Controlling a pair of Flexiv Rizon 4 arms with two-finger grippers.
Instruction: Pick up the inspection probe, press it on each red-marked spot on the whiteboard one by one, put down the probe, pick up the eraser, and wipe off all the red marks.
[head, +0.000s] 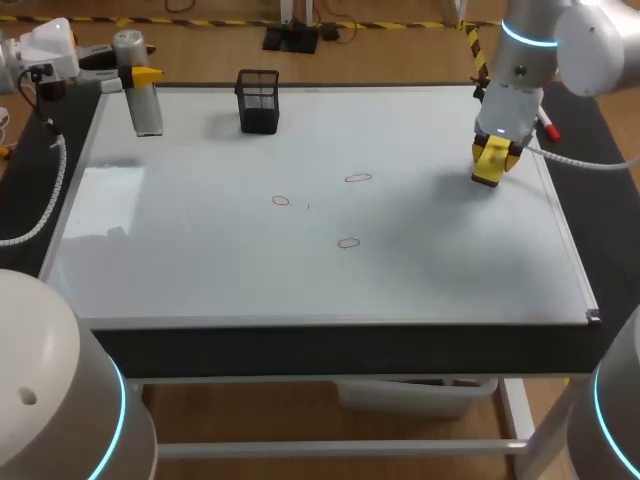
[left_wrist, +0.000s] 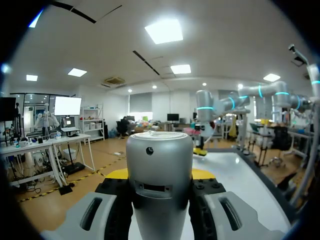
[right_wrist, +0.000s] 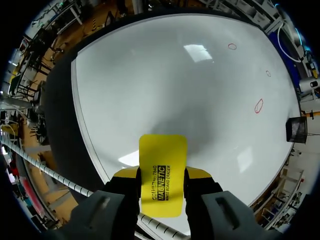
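Already the right gripper (right_wrist: 162, 176) pinches the yellow eraser (right_wrist: 163, 150), well right of the black mesh holder (head: 258, 100), over the whiteboard (head: 200, 270). The left gripper (left_wrist: 160, 173) is clamped on the silver probe (head: 148, 110), upright, just left of the holder, so the probe is not put down. All three red marks (head: 358, 178) are unwiped, nearer than the holder. Whether pressing is finished: cannot tell. All wiping remains.

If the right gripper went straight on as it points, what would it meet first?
Likely bare whiteboard, through the yellow eraser it holds, clear of the red marks; its height is unclear.
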